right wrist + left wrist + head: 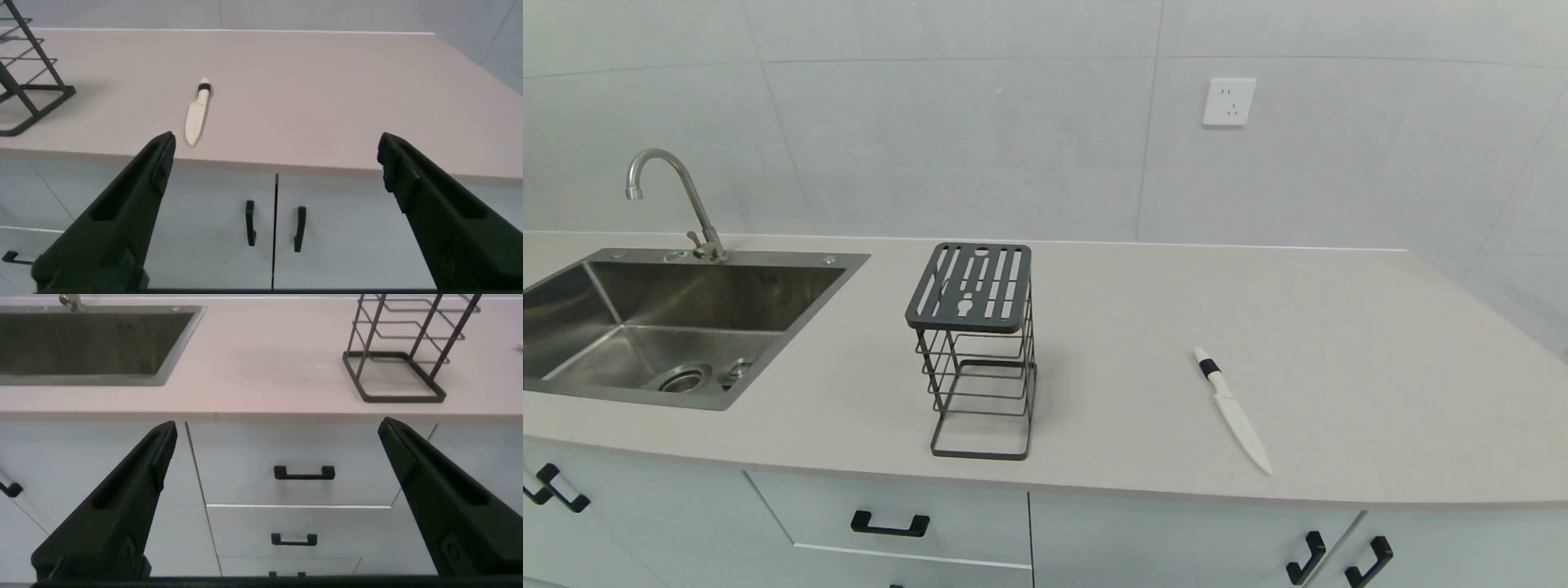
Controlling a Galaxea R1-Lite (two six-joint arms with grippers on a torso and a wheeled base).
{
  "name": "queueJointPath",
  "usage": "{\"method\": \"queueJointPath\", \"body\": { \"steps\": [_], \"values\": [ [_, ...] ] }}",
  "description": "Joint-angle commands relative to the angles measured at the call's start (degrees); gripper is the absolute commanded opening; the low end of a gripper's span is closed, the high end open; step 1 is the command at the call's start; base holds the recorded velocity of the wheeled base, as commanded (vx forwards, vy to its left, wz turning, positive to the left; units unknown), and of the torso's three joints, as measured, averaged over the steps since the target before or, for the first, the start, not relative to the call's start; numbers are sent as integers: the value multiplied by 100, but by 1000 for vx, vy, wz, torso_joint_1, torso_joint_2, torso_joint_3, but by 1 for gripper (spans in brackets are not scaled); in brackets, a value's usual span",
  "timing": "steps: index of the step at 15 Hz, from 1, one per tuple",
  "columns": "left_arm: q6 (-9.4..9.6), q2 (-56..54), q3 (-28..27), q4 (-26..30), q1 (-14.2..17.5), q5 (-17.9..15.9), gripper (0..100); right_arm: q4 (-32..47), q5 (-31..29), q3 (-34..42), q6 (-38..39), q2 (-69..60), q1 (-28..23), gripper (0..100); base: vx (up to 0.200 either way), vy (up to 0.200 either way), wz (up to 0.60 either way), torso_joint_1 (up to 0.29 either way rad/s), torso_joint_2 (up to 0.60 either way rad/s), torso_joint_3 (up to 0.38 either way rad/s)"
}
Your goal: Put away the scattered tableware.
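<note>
Currently hovering low before the cabinets w/ right gripper (pixel 276 145) & left gripper (pixel 278 433) both spread wide, holding nothing, facing knife (pixel 1230 408) lying flat on counter (pixel 1380 351) right of rack (pixel 976 351), blade tip twd front edge, prob. nearer right gripper.

Wide counter (pixel 1339 343) gap between rack (pixel 976 351) and knife (pixel 1230 408), rack upright right of sink (pixel 711 294)

Matt blk metal rack (pixel 965 324), brushed steel sink (pixel 719 294), matt worktop (pixel 1339 367).
</note>
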Motion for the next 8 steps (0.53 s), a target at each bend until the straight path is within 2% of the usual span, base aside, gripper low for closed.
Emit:
{"method": "queueJointPath", "body": {
  "steps": [1, 5, 8],
  "values": [
    [2, 7, 1, 1, 0, 1, 100, 2, 1, 1, 2, 7, -2, 100, 0, 0, 0, 286, -559, -266],
    [2, 7, 1, 1, 0, 1, 100, 2, 1, 1, -7, 7, -2, 100, 0, 0, 0, 304, -582, -281],
    [2, 7, 1, 1, 0, 1, 100, 2, 1, 10, 2, 7, -2, 100, 0, 0, 0, 68, -129, -65]
  ]
}}
